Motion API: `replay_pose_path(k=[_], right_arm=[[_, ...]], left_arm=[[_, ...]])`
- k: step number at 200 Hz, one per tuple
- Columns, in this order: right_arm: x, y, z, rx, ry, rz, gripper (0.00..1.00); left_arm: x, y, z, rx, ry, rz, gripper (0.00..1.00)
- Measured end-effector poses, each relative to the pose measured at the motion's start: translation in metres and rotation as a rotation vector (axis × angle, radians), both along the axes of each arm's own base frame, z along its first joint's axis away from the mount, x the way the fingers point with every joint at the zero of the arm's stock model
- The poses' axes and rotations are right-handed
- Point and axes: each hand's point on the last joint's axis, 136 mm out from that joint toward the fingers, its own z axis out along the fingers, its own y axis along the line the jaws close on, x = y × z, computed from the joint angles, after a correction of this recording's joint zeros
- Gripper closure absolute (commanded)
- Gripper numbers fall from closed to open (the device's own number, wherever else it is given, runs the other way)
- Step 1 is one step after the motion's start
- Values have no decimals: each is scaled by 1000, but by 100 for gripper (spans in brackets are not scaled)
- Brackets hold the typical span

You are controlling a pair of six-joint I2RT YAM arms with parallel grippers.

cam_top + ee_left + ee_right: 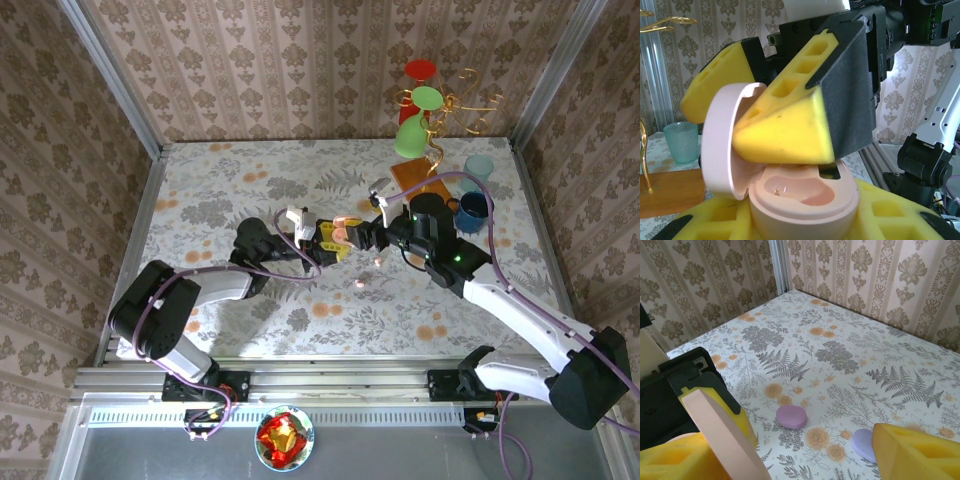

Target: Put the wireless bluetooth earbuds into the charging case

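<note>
Pink plastic charging case [805,200], lid up, sits clamped in the left gripper [802,222], the right gripper [355,235] gapes wide over it holding nothing, and two pink earbuds [791,416] lie loose on the surface [850,325]: tiny, probably light and slick, best pinched gently across the sides.

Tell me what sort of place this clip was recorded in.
Probably a lab robot cell dressed as a home: wallpaper panels in metal framing, a floral-covered table, and a cup stand at the back right.
</note>
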Motion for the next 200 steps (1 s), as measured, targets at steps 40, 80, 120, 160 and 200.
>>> replay_pose_path(k=[40,80,120,160,200], right_arm=[[-5,-1,7,18,-11,10,23],[-26,-16,24,82,-49,-7,22],[-39,-42,16,173,-16,-108,25],[-20,-76,-27,312,202,-315,29],[-8,-83,-90,352,467,-437,29]], left_arm=[[2,1,0,-1,1,9,79],[12,5,1,-5,4,49,79],[24,12,2,-12,1,93,79],[33,21,-2,-8,9,131,79],[44,29,-6,-7,29,180,79]])
